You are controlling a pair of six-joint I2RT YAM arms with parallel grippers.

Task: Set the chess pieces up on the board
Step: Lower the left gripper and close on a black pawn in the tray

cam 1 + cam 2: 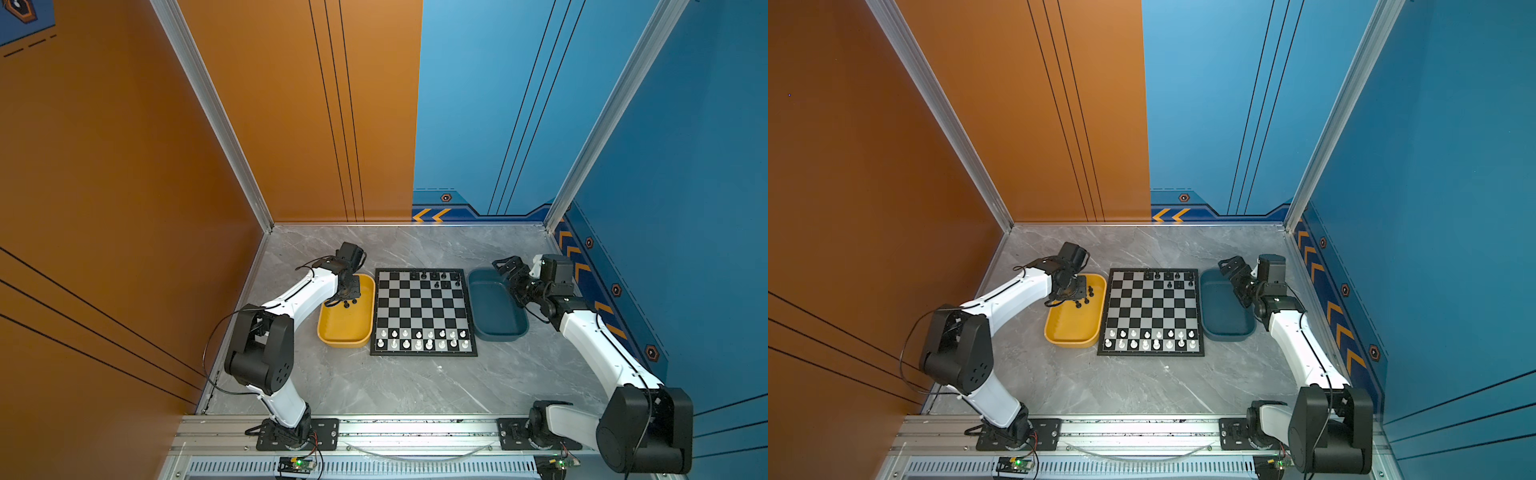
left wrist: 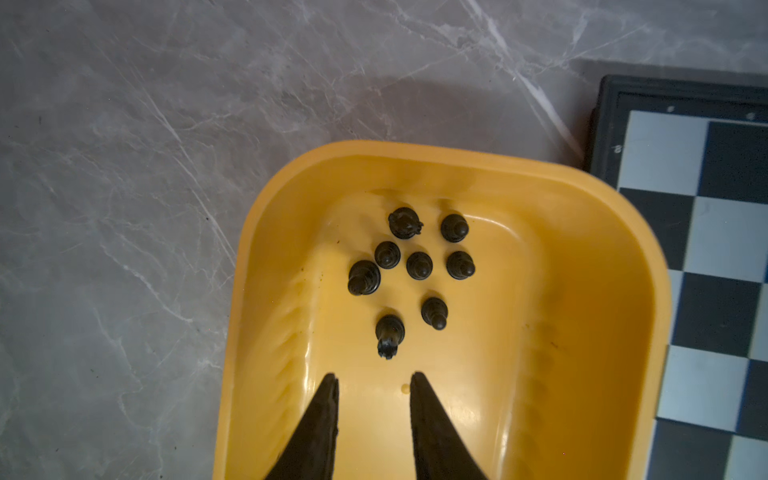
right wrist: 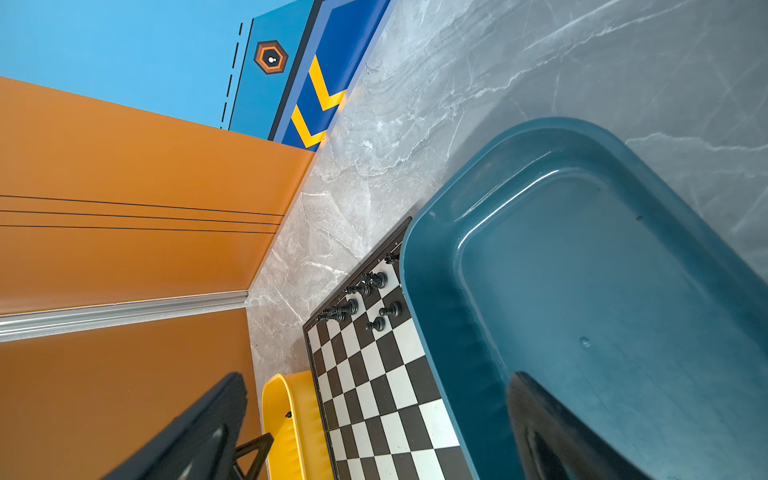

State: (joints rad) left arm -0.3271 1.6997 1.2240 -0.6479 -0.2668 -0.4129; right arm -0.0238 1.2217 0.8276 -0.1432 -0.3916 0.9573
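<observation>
White rows: the small white plastic chessmen (image 1: pixel 422 338) fill the two nearest rows of the flat, square, black-and-silver-grey checked board (image 1: pixel 422 307). That side looks finished.
Middle rows: bare squares in both top views.
Yellow tray: an oblong yellow plastic tray (image 1: pixel 345 343) sits on the grey marbled table (image 1: pixel 415 382), just beside the board on the left arm's side. Eight tiny glossy black plastic chess pieces (image 2: pixel 419 265) stand clustered at its far end, waiting to be placed.
Left gripper: the left gripper (image 2: pixel 374 378) hangs low over the tray floor. Its two dark fingers are apart with a clear gap, and nothing is between them.
Piece and hand: the nearest piece, a taller one with a notched crown (image 2: pixel 390 334), stands just beyond the fingertips. It is roughly in line with the gap, a little toward one finger, and untouched. The other seven stand farther on.
Black rows: seven or eight black pieces (image 1: pixel 434 276) stand on the two farthest rows, toward the right arm's side. The squares nearer the yellow tray are unfilled, so the black side is judged about half set.
Right gripper: the right gripper (image 1: pixel 507 266) hovers over the far end of the oblong dark blue plastic tray (image 1: pixel 498 334). Its jaws are spread wide and hold nothing.
</observation>
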